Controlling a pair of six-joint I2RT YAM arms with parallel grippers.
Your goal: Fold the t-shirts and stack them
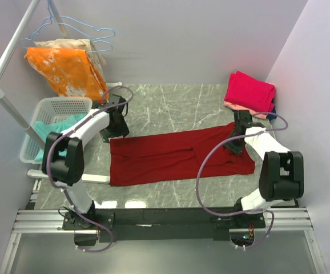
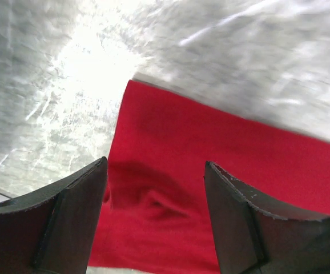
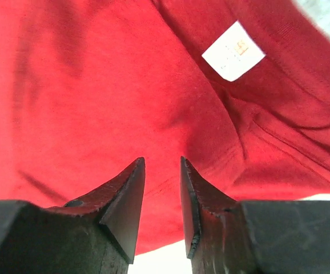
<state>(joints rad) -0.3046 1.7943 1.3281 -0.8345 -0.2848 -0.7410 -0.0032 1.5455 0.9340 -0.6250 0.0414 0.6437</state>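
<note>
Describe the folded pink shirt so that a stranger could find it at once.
Look at the grey marble table, then at its far right corner. A small stack of folded shirts lies there, and the bright pink t-shirt is the top one, above a peach layer, unlike the maroon t-shirt spread flat mid-table.

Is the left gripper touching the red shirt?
No. In the left wrist view the open left gripper overlaps the dark red t-shirt near its corner, but it is above the cloth, not touching it.
</note>
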